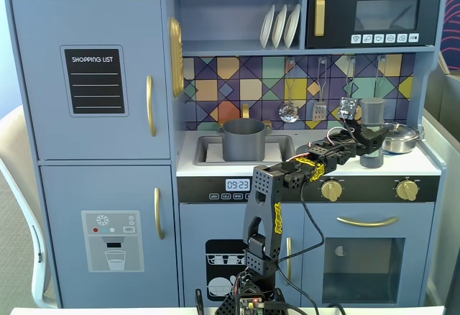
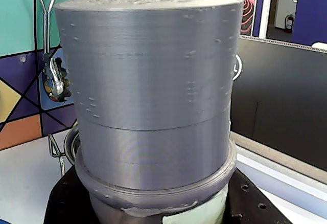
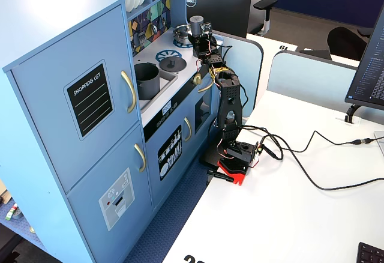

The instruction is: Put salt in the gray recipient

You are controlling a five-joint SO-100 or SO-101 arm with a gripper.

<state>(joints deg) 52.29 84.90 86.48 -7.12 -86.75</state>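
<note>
The salt [image 1: 372, 117] is a tall gray shaker standing upright at the right of the toy kitchen's counter. My gripper [image 1: 369, 142] holds it around its lower half. In the wrist view the salt [image 2: 153, 81] fills the frame, with a strip of pale green label at the bottom and black fingers [image 2: 64, 206] pressed on both sides; my gripper [image 2: 156, 201] is shut on it. The gray recipient [image 1: 244, 139] is a dark pot standing in the sink, left of the arm. From the side, the salt [image 3: 195, 25] stands well behind the gray recipient [image 3: 147, 80].
A shiny steel pan [image 1: 399, 139] sits just right of the shaker. Utensils [image 1: 289, 110] hang on the tiled back wall. A flat gray lid [image 3: 172, 63] lies on the counter between sink and stove. The arm's base [image 3: 235, 158] stands on a white desk.
</note>
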